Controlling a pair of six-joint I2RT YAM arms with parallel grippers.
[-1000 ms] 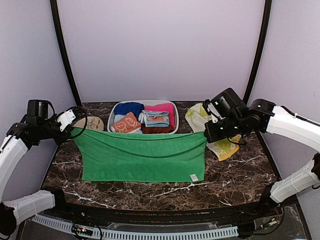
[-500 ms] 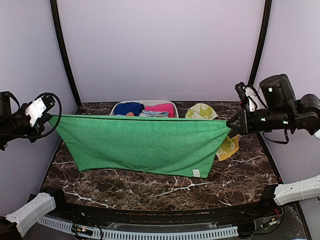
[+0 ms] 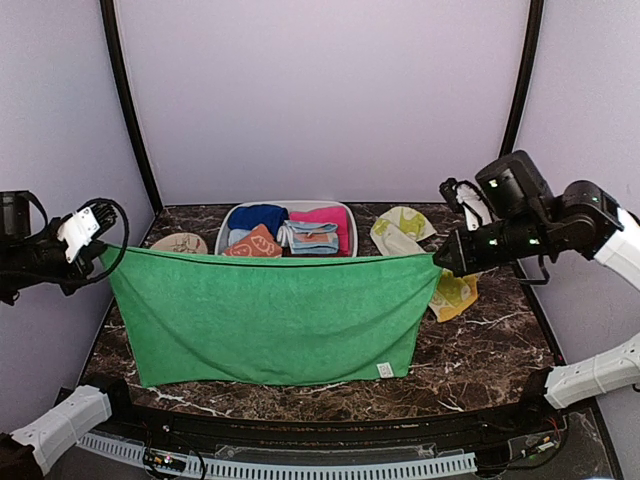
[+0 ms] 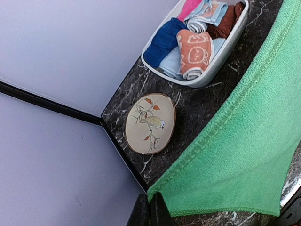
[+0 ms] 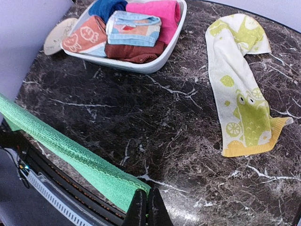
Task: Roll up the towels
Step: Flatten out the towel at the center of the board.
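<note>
Across the middle of the overhead view, raised off the table (image 3: 480,340): reaching inward with left gripper (image 3: 104,250) and right gripper (image 3: 438,262), each clamped on a top corner of the green towel (image 3: 270,315). Stretched wide, hanging smooth like a curtain. Lying flat at right: cream printed towel (image 5: 233,80).

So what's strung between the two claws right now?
The green towel, spread wide: the left claw pinches one top corner, the right claw the other. The top view shows the whole span.
</note>
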